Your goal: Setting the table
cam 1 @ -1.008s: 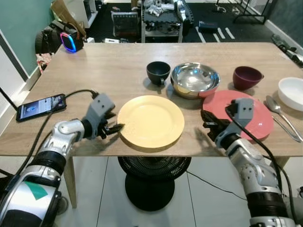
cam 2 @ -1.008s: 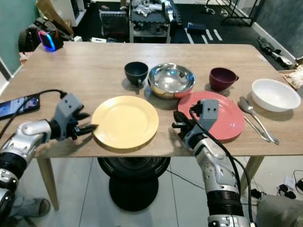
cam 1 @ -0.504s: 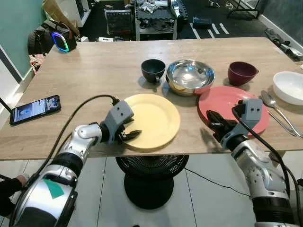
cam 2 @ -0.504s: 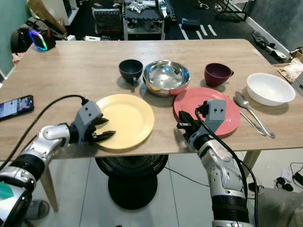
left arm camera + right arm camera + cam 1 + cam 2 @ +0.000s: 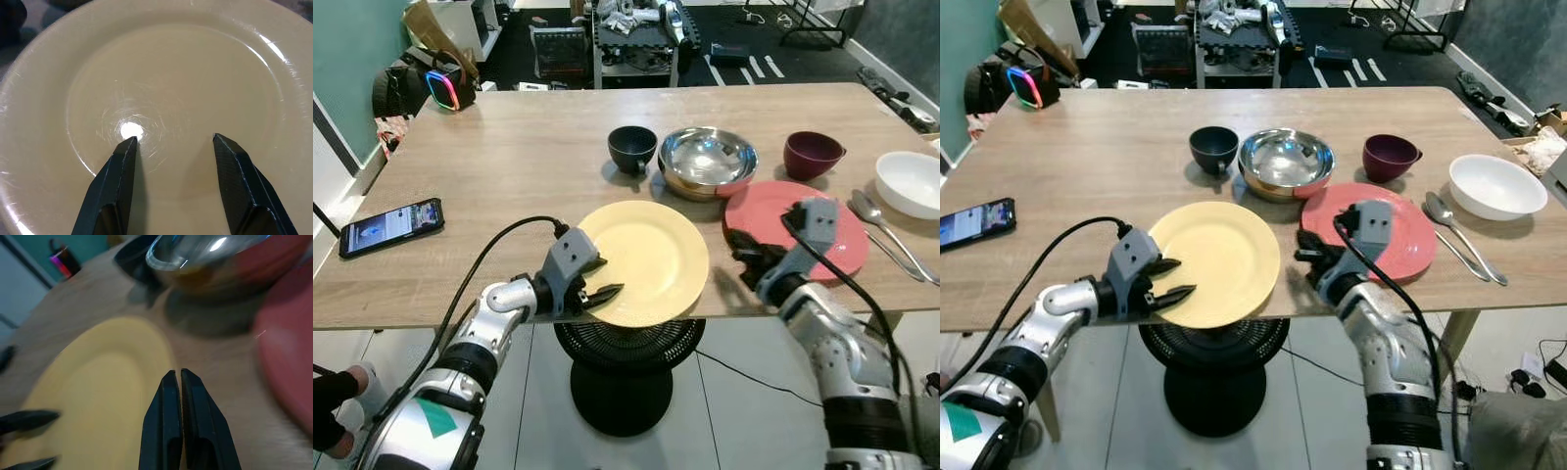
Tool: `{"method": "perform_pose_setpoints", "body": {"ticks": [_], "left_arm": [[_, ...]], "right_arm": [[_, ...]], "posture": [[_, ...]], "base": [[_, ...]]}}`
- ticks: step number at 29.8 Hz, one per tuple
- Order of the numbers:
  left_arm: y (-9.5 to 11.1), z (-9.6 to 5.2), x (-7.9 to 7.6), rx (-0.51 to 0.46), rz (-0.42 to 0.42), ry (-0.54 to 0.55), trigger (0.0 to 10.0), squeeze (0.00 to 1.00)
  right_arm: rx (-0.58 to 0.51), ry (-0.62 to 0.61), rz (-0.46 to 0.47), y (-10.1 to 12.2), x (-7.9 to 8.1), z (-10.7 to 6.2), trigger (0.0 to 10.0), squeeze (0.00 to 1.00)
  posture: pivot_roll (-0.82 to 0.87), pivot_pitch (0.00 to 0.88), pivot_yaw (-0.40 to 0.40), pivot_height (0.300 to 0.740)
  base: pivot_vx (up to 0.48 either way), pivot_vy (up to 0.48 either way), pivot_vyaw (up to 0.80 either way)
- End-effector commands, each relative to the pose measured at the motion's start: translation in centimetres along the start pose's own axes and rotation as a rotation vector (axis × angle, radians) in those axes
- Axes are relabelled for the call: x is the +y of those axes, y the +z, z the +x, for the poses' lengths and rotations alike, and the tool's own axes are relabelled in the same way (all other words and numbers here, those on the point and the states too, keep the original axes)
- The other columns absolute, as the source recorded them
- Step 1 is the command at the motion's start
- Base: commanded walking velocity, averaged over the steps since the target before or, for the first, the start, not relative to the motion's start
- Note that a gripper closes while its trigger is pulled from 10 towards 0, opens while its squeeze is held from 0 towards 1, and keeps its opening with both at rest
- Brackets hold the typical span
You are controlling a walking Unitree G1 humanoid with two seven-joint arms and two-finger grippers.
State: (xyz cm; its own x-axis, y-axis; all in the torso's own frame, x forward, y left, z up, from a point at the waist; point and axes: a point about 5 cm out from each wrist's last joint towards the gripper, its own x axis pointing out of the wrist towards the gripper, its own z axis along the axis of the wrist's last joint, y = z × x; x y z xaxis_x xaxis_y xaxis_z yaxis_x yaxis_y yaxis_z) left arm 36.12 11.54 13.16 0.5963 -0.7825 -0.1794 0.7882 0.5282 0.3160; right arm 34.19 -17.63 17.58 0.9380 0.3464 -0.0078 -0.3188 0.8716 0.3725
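Your left gripper (image 5: pixel 597 291) has pushed in so its open jaws now reach over the left side of the yellow plate (image 5: pixel 651 259) — overhanging the bench (image 5: pixel 509 157) edge, not yet gripped — while your right gripper (image 5: pixel 176 382) hovers beside it, jaws closed and empty.

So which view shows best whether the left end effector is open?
The left wrist view: its two black fingers stand apart over the yellow plate. The eye views show the left end effector at the plate's left side, fingers spread. The right wrist view catches only blurred tips.
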Motion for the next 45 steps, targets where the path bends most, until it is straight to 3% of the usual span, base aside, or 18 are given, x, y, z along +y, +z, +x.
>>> {"method": "perform_pose_setpoints", "body": {"ticks": [1,8,13,19,20,26,31,40,41,45], "left_arm": [[-3.9,-0.6,-2.4,0.175,-0.037,-0.048,10.0,0.0],[-4.3,-0.6,-2.7,0.169,-0.068,-0.004,10.0,0.0],[-5.1,-1.1,-3.5,0.176,-0.077,-0.023,10.0,0.0],[-5.8,-1.4,-4.2,0.18,-0.08,-0.036,10.0,0.0],[-5.8,-1.4,-4.2,0.18,-0.08,-0.036,10.0,0.0],[-5.8,-1.4,-4.3,0.181,-0.079,-0.039,10.0,0.0],[-5.8,-1.5,-4.2,0.178,-0.076,-0.038,10.0,0.0],[-5.8,-1.6,-4.3,0.174,-0.079,-0.037,10.0,0.0],[-5.9,-1.7,-4.3,0.174,-0.08,-0.037,10.0,0.0],[-6.0,-1.8,-4.3,0.176,-0.081,-0.038,10.0,0.0]], "right_arm": [[0.054,0.067,0.077,-0.8,1.2,0.4,10.0,0.0],[0.081,0.098,0.114,-1.1,1.9,0.4,10.0,0.0],[0.02,0.007,0.17,-0.4,0.6,0.9,10.0,0.0],[-0.045,-0.066,0.149,0.8,-0.8,0.9,10.0,0.0],[-0.037,-0.067,0.157,0.7,-1.0,0.9,10.0,1.0],[0.032,-0.046,0.223,-0.1,-1.4,0.8,10.0,1.0],[0.117,0.087,0.272,-0.5,-1.7,0.0,10.0,1.0],[0.118,0.1,0.269,-0.8,-2.5,-0.3,10.0,1.0],[0.131,0.104,0.264,-1.1,-2.4,-0.3,10.0,0.0],[0.177,0.132,0.252,-2.4,-1.7,-0.2,10.0,0.0]], "posture": [[-0.15,0.153,0.111,0.74],[-0.15,0.156,0.11,0.74],[-0.14,0.157,0.107,0.74],[-0.14,0.158,0.103,0.74],[-0.13,0.157,0.101,0.74],[-0.13,0.157,0.099,0.74],[-0.13,0.155,0.096,0.74],[-0.13,0.153,0.091,0.74],[-0.13,0.154,0.09,0.74],[-0.12,0.154,0.09,0.74]], "base": [[0.0,0.0,0.0],[0.0,0.0,0.0],[0.0,0.0,0.0],[0.0,0.0,0.0],[0.0,0.0,0.0],[0.0,0.0,0.0],[0.0,0.0,0.0],[0.0,0.0,0.0],[0.0,0.0,0.0],[0.0,0.0,0.0]]}}
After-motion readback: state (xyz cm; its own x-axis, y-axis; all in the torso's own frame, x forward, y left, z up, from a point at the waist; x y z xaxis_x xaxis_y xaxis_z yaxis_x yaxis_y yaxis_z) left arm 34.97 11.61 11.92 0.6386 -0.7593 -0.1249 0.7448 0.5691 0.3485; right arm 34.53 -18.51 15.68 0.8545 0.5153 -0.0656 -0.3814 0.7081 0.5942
